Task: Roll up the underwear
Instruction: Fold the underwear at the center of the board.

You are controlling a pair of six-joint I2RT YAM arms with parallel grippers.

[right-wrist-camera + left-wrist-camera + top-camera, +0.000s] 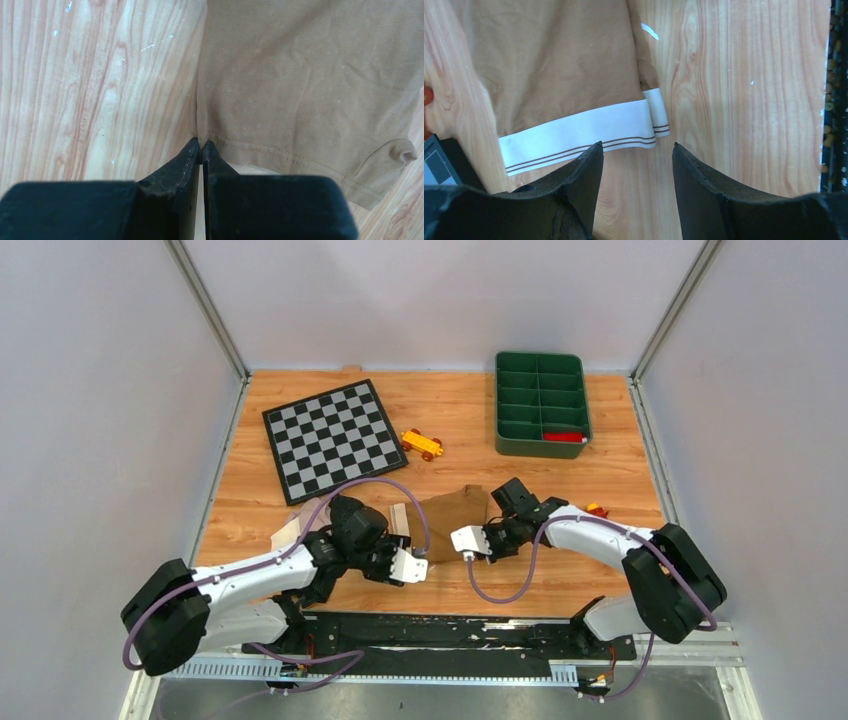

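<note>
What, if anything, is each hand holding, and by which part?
The right hand appears to pinch the tan-brown underwear at a corner of its stitched hem. The left hand stands open by the cream waistband, holding nothing.

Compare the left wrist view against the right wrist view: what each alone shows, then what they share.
Left wrist only: the cream waistband with brown stripes, and the left gripper open at its edge. Right wrist only: the stitched hem, and the right gripper shut at its corner. Both: the tan-brown underwear on the wooden table.
</note>
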